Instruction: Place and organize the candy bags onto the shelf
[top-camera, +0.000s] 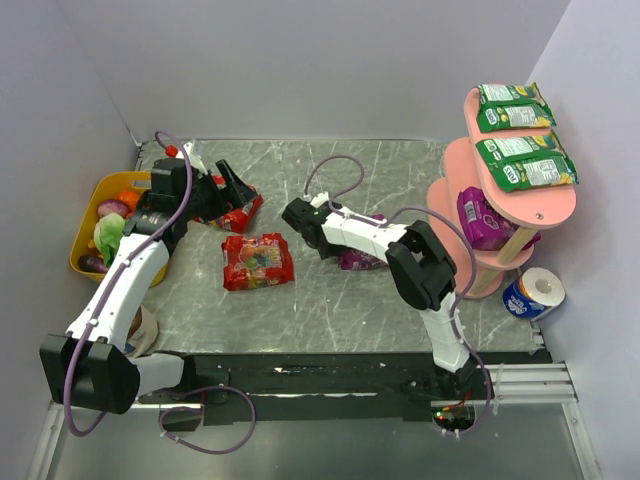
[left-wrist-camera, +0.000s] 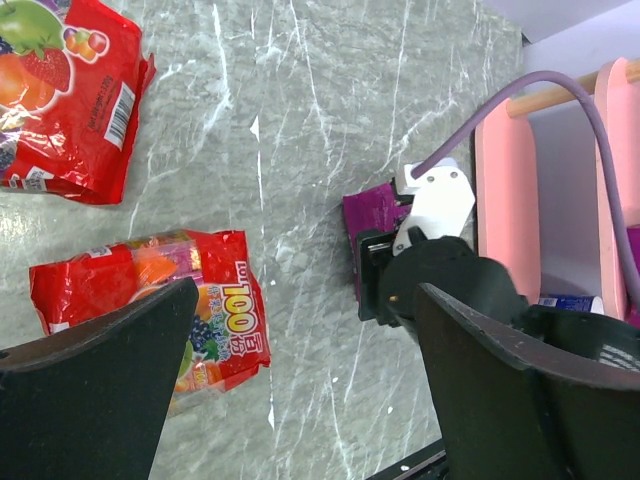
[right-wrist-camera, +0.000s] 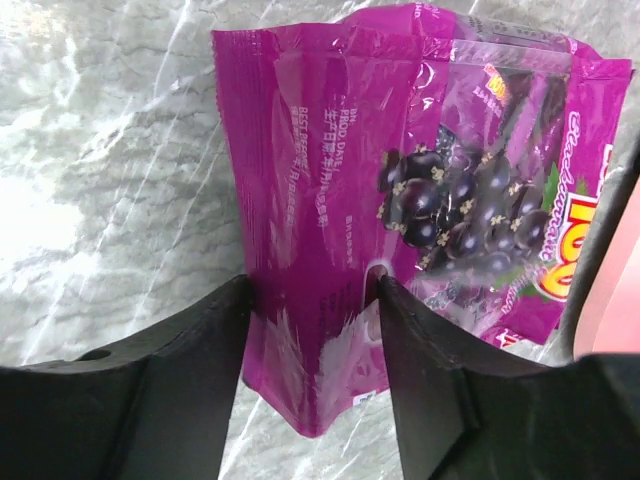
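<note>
Right pincer (right-wrist-camera: 312, 290) closing on purple bag (right-wrist-camera: 430, 180), mostly hidden under arm (top-camera: 370, 235) fr. above; left pincer (left-wrist-camera: 305, 295) agape.

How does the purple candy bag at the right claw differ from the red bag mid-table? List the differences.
Colour: the purple candy bag shows dark grapes; the red candy bag shows mixed fruit. Hold: the purple one is between the right claw's still-open fingers; the red one lies free. Place: purple lies nearer the pink shelf; red is mid-table. Both are glossy flat packets, not yet shelved.
</note>
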